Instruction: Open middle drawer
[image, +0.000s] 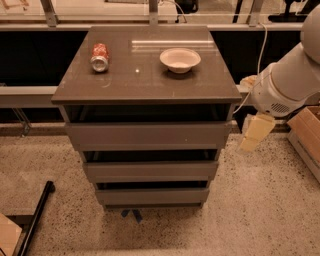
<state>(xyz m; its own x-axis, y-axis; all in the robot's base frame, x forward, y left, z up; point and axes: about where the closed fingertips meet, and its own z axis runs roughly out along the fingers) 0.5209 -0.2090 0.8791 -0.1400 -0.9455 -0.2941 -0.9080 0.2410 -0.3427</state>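
The grey-brown cabinet (145, 75) has three drawers. The middle drawer (150, 171) has a flat handleless front and sits between the taller top drawer (148, 135) and the narrow bottom drawer (152, 196). All three fronts look pushed in. My gripper (255, 132) hangs from the white arm (290, 80) just right of the cabinet, level with the top drawer's front and above the middle drawer. It touches nothing that I can see.
A red soda can (100, 56) lies on its side and a white bowl (180, 60) stands on the cabinet top. A cardboard box (307, 135) is at the far right. A black pole (35, 220) lies on the speckled floor at lower left.
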